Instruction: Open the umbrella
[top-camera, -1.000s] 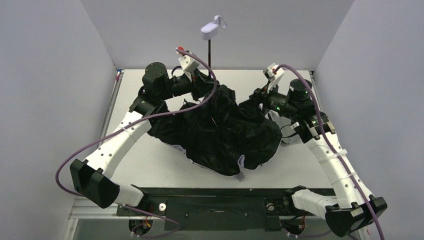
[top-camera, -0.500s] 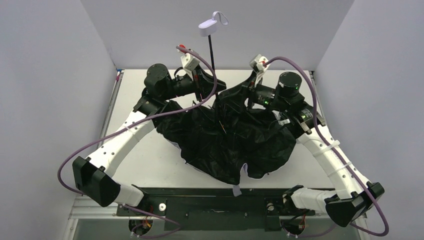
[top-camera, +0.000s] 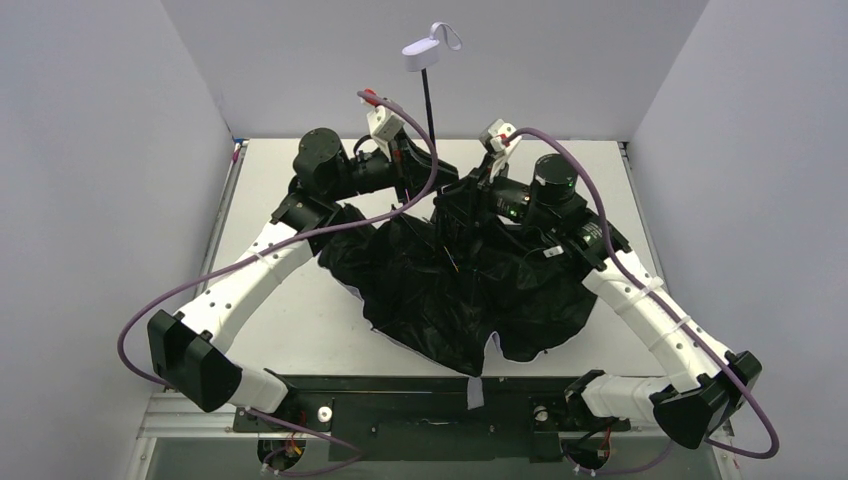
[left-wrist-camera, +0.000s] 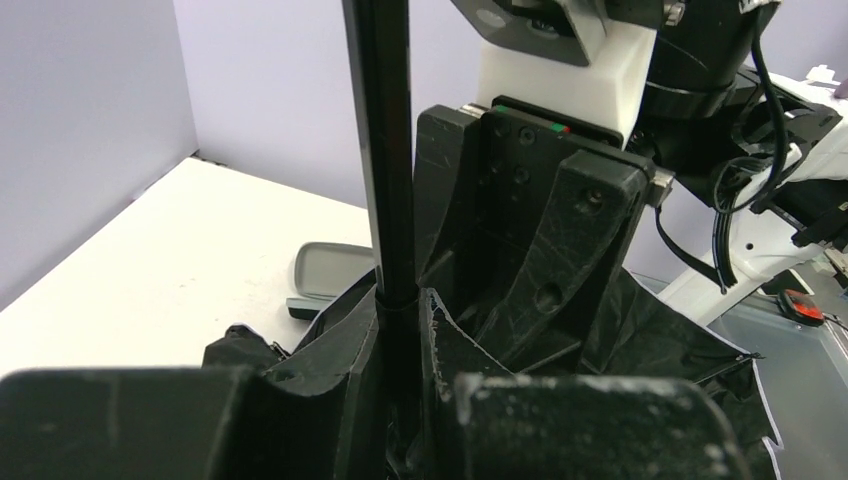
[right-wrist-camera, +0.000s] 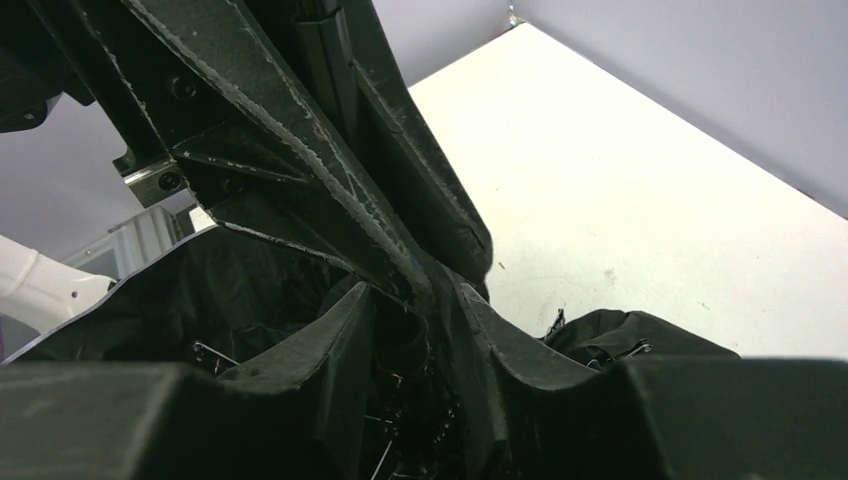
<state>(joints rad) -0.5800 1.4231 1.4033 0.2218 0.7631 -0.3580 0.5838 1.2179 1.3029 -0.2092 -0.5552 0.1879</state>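
Black fabric hangs slack and half-spread above the middle of the white bench (top-camera: 290, 310) — this is the compact fabric umbrella (top-camera: 470, 290), upside down with the dark inner face of its canopy (top-camera: 440, 310) upward. Its thin black shaft (top-camera: 429, 105) rises to the small pale handle (top-camera: 421, 56) with loop strap, high above. The left hand (top-camera: 432, 182) is clamped almost fully closed on the shaft low down, just above the canopy, probably to hold it upright and steady while the other arm pushes the canopy open. The right hand (top-camera: 462, 205) sits on the opposite side, fingers partly parted and straddling the dark folds at the shaft's foot — whether it truly grips anything I cannot tell. Both arms reach forward with elbows out and wrists turned inward, hands nearly touching.
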